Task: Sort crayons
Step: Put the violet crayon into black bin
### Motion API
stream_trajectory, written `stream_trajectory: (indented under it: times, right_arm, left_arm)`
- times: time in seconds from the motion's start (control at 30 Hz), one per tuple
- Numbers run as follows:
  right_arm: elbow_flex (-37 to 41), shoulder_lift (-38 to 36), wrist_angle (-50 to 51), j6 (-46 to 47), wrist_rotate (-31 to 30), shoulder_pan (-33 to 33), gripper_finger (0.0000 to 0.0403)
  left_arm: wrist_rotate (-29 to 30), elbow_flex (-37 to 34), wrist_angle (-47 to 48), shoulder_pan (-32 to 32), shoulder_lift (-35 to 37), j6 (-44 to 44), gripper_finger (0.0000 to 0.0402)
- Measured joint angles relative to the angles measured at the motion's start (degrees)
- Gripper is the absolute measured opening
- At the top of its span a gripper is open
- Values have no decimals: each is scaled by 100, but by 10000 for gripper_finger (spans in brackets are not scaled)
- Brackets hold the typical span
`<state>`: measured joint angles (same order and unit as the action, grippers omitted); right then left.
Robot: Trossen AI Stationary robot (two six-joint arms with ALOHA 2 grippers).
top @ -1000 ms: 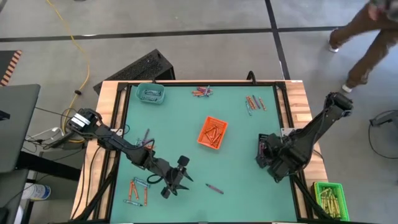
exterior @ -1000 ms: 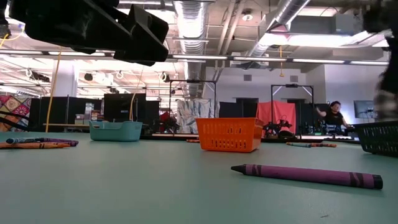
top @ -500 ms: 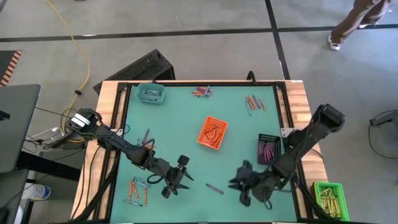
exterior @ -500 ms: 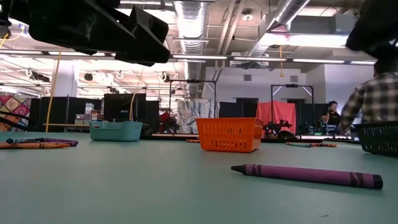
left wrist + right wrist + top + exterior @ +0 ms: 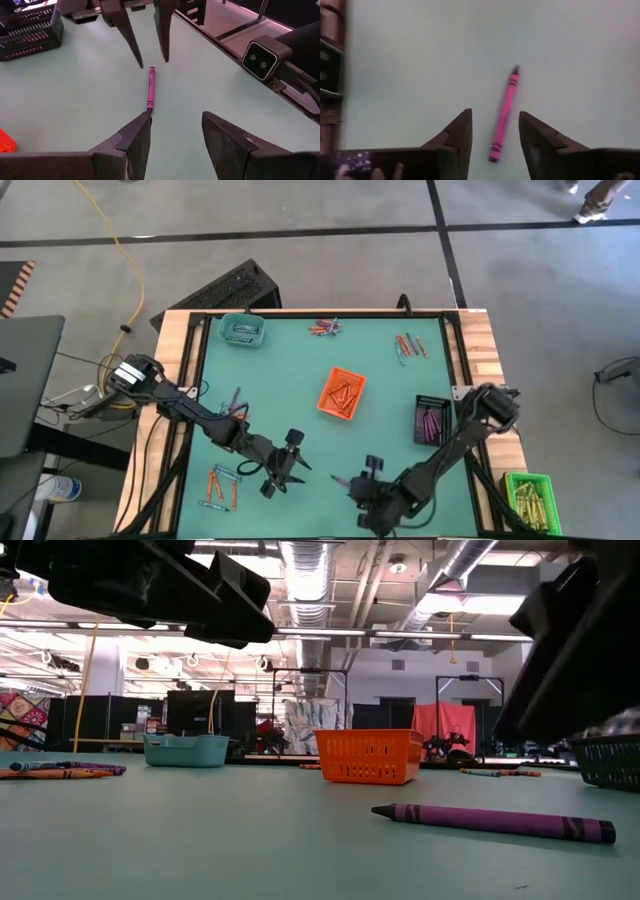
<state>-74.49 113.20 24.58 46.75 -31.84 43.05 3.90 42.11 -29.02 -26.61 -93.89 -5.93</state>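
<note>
One purple-pink crayon [image 5: 150, 89] lies flat on the green table near its front edge, also seen in the low view [image 5: 495, 822]. My right gripper [image 5: 495, 114] hangs open just above it, pointing slantwise down; in the left wrist view its fingertips [image 5: 150, 57] stand at the crayon's far end, not touching. My left gripper [image 5: 175, 125] waits open a short way to the crayon's left [image 5: 298, 465], holding nothing. More crayons lie in loose heaps: near left [image 5: 222, 485], far middle [image 5: 325, 328], far right [image 5: 408, 345].
An orange tray [image 5: 342, 393] with crayons stands mid-table. A teal tray [image 5: 241, 331] is at the far left, and a black tray [image 5: 430, 420] with purple crayons at the right. A green tray [image 5: 530, 500] of yellow sticks sits off the table's near right corner.
My right gripper has swung from over the black tray toward the table's near edge and left, sinking and rolling its wrist, and now hangs over the purple crayon. The crayon has not moved. A person beyond the table's far right has walked away.
</note>
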Motion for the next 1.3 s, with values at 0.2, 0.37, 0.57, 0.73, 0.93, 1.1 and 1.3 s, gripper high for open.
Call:
stream_trajectory:
  times: [0.2,0.37,0.57,0.73,0.93,1.1,1.3]
  right_arm:
    - [-486,504,633,663,-393,-53,154]
    - [-477,622,530,874,-329,-86,141]
    - [-383,622,468,869,-280,-84,128]
    - [-280,622,317,735,-104,-77,123]
    - [-285,903,52,501,-43,-58,122]
    - [-307,1072,-14,421,-54,-29,100]
    - [-296,1006,11,396,-36,-41,14]
  left_arm:
    - [0,0,-15,0,0,0,167]
    - [0,0,-26,0,0,0,167]
    - [0,0,-24,0,0,0,167]
    - [-1,0,-22,0,0,-2,167]
    - [0,0,-24,0,0,-26,167]
    - [-6,0,12,0,0,-24,167]
    - [-4,0,3,0,0,-45,167]
